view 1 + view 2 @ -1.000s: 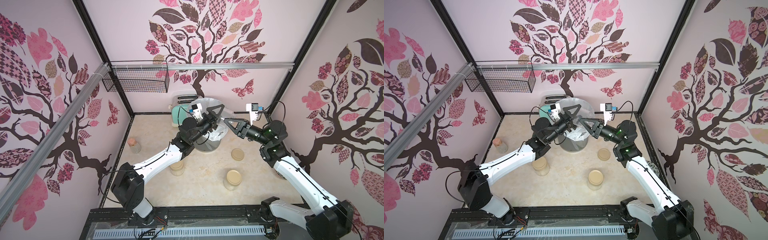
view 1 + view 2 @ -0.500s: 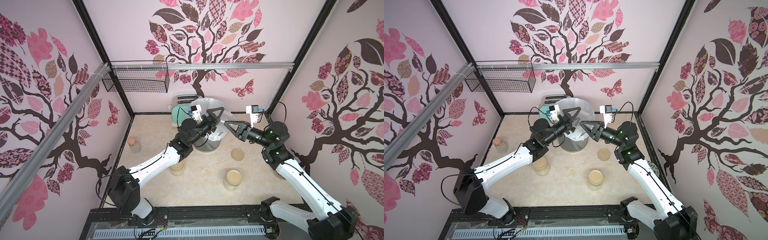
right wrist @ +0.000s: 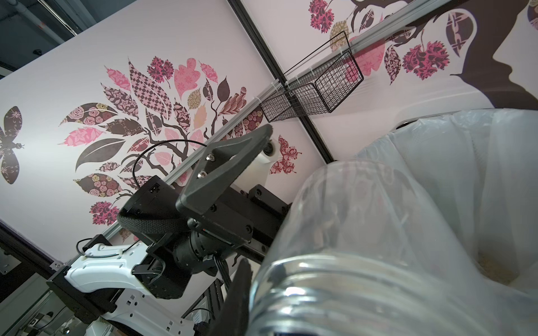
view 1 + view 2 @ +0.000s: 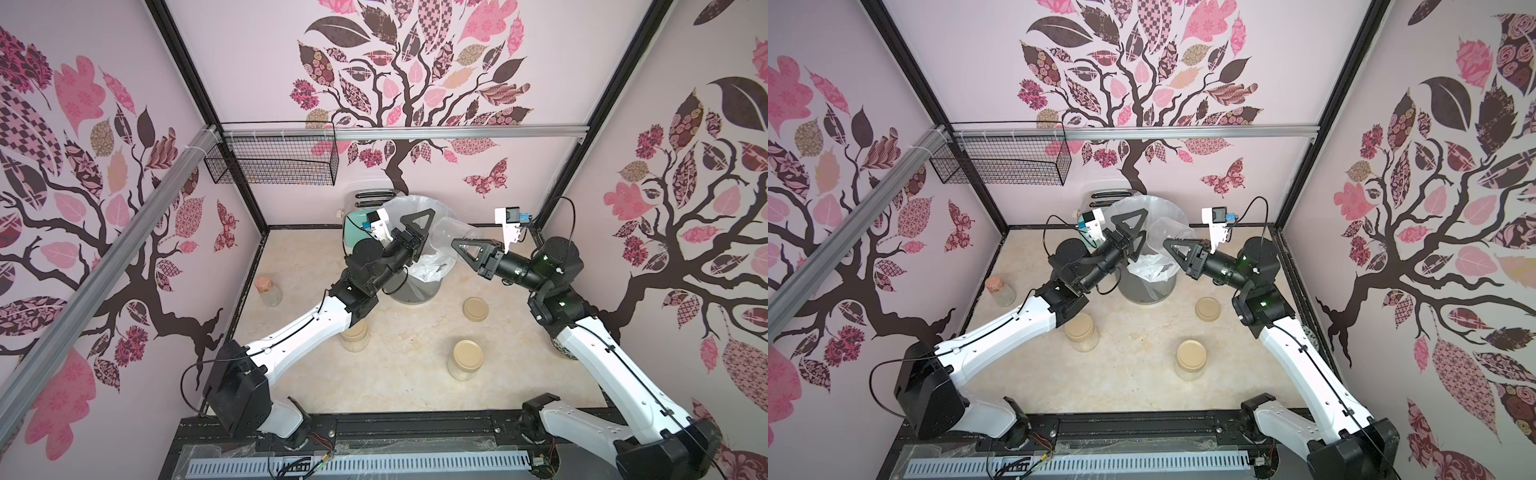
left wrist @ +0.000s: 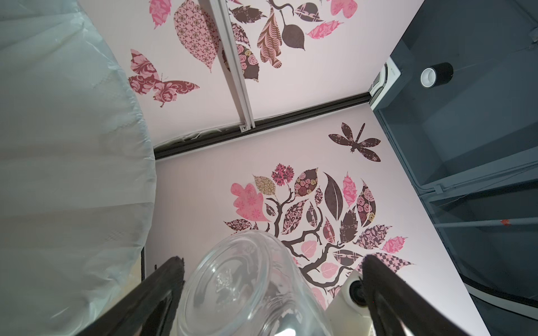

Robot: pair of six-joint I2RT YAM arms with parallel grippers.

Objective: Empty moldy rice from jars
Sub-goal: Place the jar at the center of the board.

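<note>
- Keep the empty-looking glass jar [image 4: 446, 230] tilted above the lined bin [image 4: 411, 291]; shake off any clinging grains before withdrawing.
- Clamped at its mouth end by the closed right jaws; flanked, apparently untouched, by the wide-open, empty left jaws.
- Inside the liner: moldy rice [image 3: 495, 270]. On the bench [image 4: 395, 374]: two lidded jars [image 4: 466, 357] holding rice, plus a loose lid [image 4: 476, 308].

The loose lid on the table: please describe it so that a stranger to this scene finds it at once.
Find the bag-lined grey bin at the back of the beige table. In front of it, toward the robot's right, a flat round beige lid lies alone. The two jars nearer the front wear such lids; this one has no glass beneath.
</note>
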